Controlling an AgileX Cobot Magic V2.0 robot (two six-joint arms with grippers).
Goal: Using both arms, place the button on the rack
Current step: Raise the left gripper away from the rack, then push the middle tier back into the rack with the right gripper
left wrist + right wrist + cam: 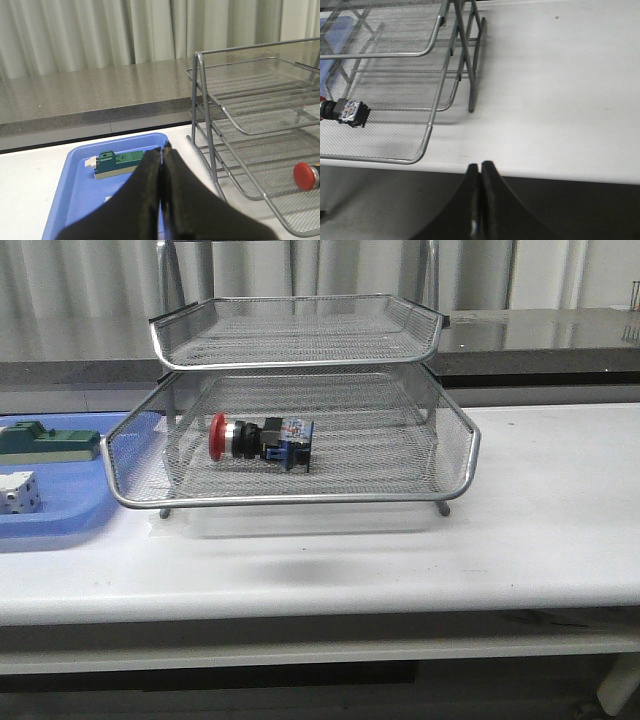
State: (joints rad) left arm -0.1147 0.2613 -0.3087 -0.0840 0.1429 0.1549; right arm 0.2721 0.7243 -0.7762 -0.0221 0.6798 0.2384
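Observation:
The button (260, 440), with red head, black collar and blue rear block, lies on its side in the pulled-out lower tray of the silver mesh rack (455, 430). Its red head (306, 175) shows in the left wrist view and its body (345, 110) in the right wrist view. My left gripper (163, 147) is shut and empty, hanging over the blue tray beside the rack. My right gripper (480, 165) is shut and empty, at the table's front edge, away from the rack. Neither arm appears in the front view.
A flat blue tray (60, 525) sits left of the rack with a green part (45, 443) and a white dice-like block (18, 492) in it. A grey counter (540, 335) runs behind the table. The rack's upper tray (300, 325) overhangs the button.

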